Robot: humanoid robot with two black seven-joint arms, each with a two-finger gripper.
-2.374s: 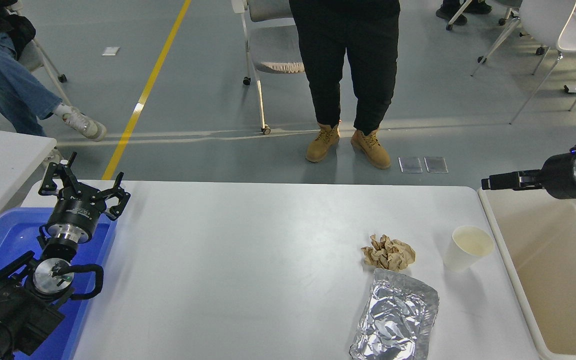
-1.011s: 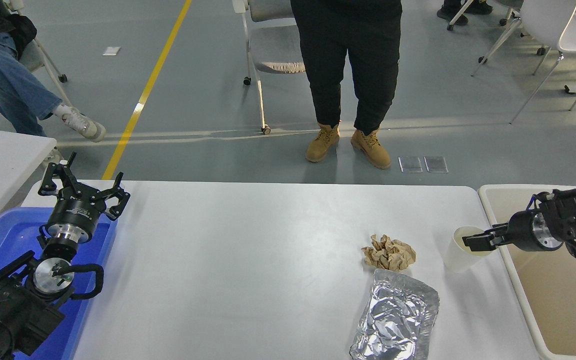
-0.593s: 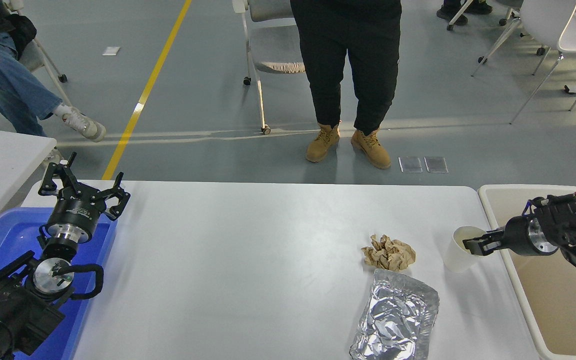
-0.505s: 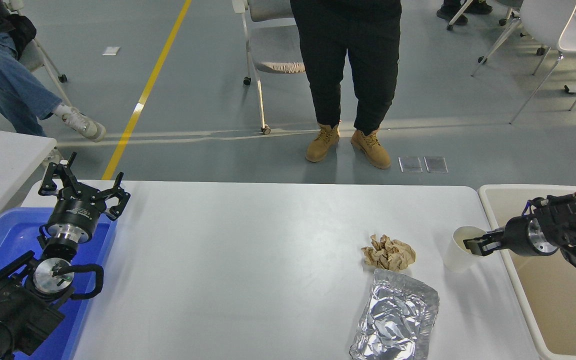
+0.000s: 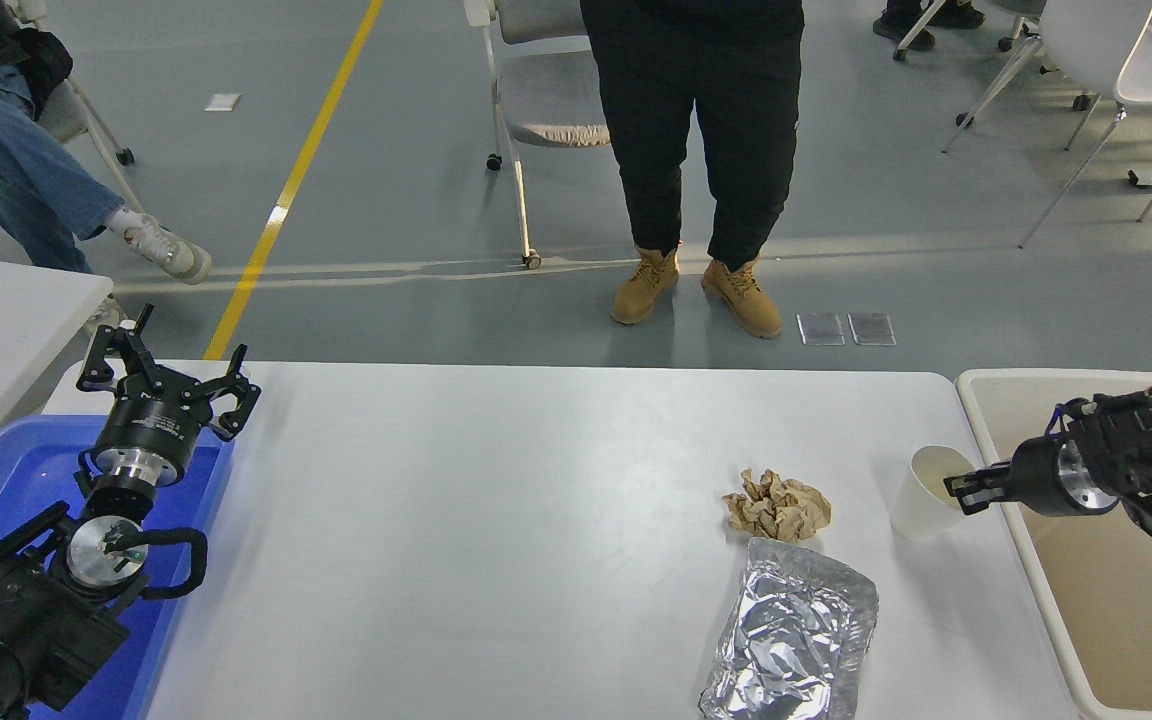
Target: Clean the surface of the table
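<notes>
High head view over table surface (image 5: 496,520)

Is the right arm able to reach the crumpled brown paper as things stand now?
Probably yes, but not straight: the paper cup stands between the right tool and the crumpled brown paper, so it must pass over or around.

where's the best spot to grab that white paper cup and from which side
Probably the rim of the paper cup, one finger inside and one outside its right wall. It stands upright with the mouth open, and the right gripper is already at that side, next to the beige tub.
</notes>
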